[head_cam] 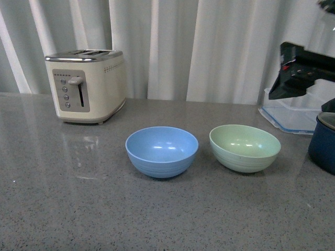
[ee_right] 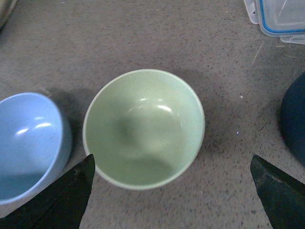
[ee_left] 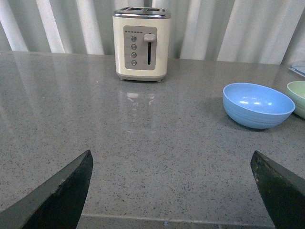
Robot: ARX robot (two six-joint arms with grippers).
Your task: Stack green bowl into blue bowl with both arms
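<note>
Pale green bowl (head_cam: 245,148) sits upright, centre right of the front view, just beside the blue bowl (head_cam: 162,151) at centre. Right gripper (ee_right: 171,157) hovers over the green bowl, fingers spread wide. Left gripper (ee_left: 170,153) is also spread, empty. Cream toaster (head_cam: 86,84) stands upper left.

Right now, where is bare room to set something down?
Bare: the wide strip of counter in front of the blue bowl and green bowl, and the patch left of the blue bowl, in front of the toaster. Crowded: the right side, where the green bowl, pot and container stand close. The gap between the bowls is narrow.
</note>
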